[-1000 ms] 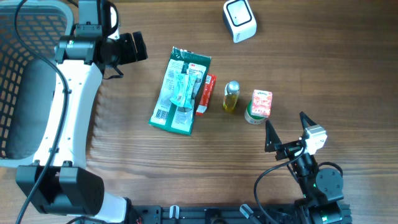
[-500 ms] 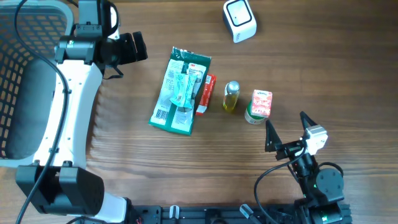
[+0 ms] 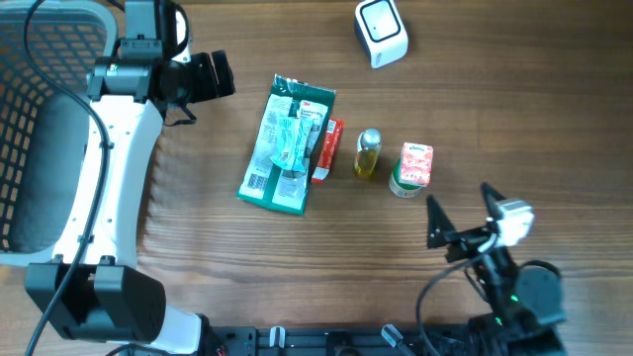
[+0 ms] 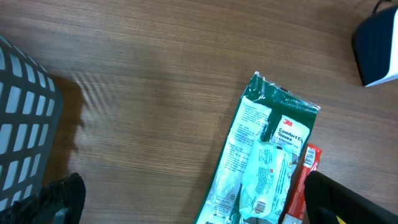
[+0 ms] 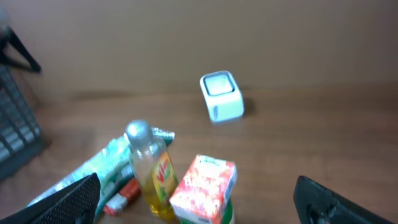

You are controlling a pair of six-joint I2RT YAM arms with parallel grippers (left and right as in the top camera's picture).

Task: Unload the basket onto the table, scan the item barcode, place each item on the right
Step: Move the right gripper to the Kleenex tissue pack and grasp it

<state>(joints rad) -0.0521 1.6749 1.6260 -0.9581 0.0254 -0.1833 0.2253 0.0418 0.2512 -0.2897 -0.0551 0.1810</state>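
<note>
— Wooden table [image 3: 198,247], yes. Where are the goods?
— I see a green packet [image 3: 286,144], a yellow bottle [image 3: 368,153] and a pink carton [image 3: 415,164] in a row at the middle. The white scanner [image 3: 381,32] stands apart, at the far edge.
— And the claws?
— On the left gripper [image 3: 226,75] and the right gripper [image 3: 458,195] the fingers are spread, holding nothing.

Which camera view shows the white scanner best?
The overhead view: the white scanner is whole and sharp there. The right wrist view shows it whole but blurred; the left wrist view catches only one corner at the frame edge.
</note>
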